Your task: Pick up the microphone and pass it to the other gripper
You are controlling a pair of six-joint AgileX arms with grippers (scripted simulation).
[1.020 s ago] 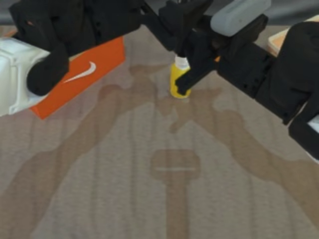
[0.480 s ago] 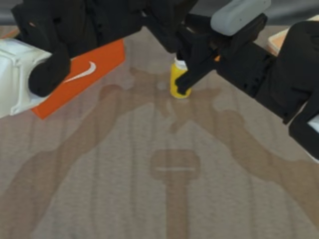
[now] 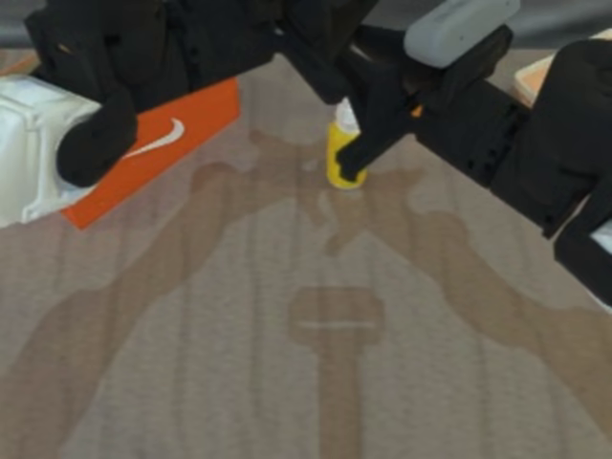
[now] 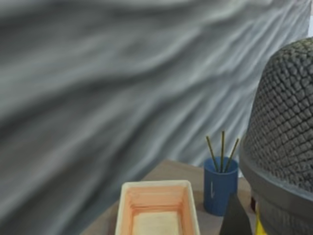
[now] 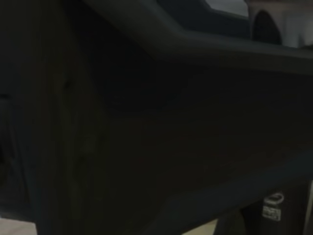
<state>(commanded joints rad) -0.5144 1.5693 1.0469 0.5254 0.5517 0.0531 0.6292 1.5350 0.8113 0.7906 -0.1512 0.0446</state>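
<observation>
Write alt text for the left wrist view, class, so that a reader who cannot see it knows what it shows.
The grey mesh head of a microphone fills one side of the picture, very close to the camera. Beyond it, a blue cup holding thin sticks stands on a wooden table beside a shallow orange tray, against a grey rippled backdrop.

Yellow bottle (image 3: 339,158) and orange box (image 3: 153,143) beneath crowded arms.

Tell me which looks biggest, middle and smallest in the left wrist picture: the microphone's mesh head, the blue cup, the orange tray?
1. microphone mesh head, though it sits right against the camera, so nearness inflates it.
2. orange tray.
3. blue cup.
</observation>
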